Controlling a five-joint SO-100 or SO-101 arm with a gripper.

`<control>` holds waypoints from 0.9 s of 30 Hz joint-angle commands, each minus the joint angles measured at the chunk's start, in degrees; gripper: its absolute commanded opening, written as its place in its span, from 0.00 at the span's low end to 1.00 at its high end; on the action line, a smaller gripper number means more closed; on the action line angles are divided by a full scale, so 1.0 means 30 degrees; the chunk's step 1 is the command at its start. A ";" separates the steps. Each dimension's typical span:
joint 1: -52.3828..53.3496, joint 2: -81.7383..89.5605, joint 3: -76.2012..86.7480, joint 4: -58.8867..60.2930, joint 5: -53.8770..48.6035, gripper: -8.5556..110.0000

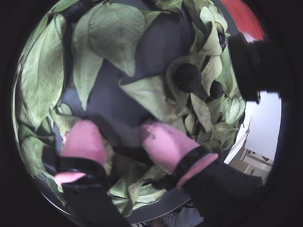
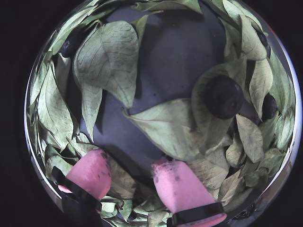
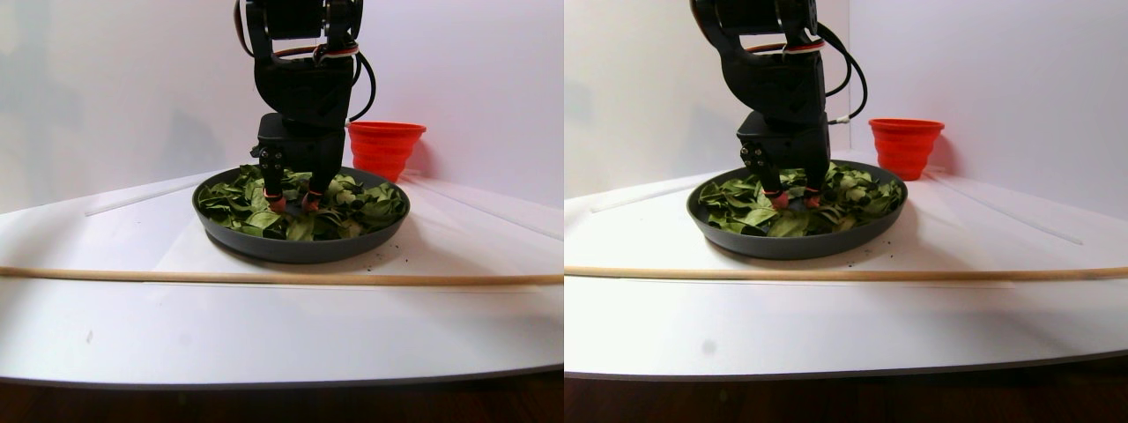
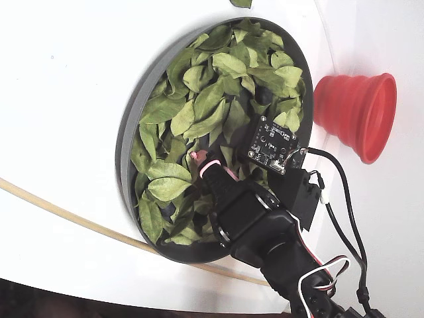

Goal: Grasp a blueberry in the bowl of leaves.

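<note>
Two pink, matte, rounded fingertips (image 2: 90,172) of the gripper (image 2: 130,177) reach down into the bowl (image 3: 300,248), spread apart with only bare dark dish floor and leaves between them, nothing held. The bowl is round, shallow and dark grey with a low smooth rim, standing on the white table (image 3: 264,326). The leaves (image 4: 199,99) are oval, pointed and veined, pale to deep green, dry-looking, heaped loosely around a cleared patch. In both wrist views a blueberry (image 2: 223,97), round, dull and near-black, sits cupped on a curled leaf to the right of and beyond the fingertips, clear of both. A ribbed red cup (image 4: 358,116) stands beside the bowl, and a thin wooden rod (image 3: 282,278) lies across the table nearer the stereo camera.
</note>
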 commanded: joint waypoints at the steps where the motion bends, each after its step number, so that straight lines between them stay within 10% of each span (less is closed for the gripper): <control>1: 0.0820 0.0234 -0.0645 -0.0264 -0.0996 0.20; 27: 0.0645 0.1670 -0.0029 -0.0176 -0.1348 0.21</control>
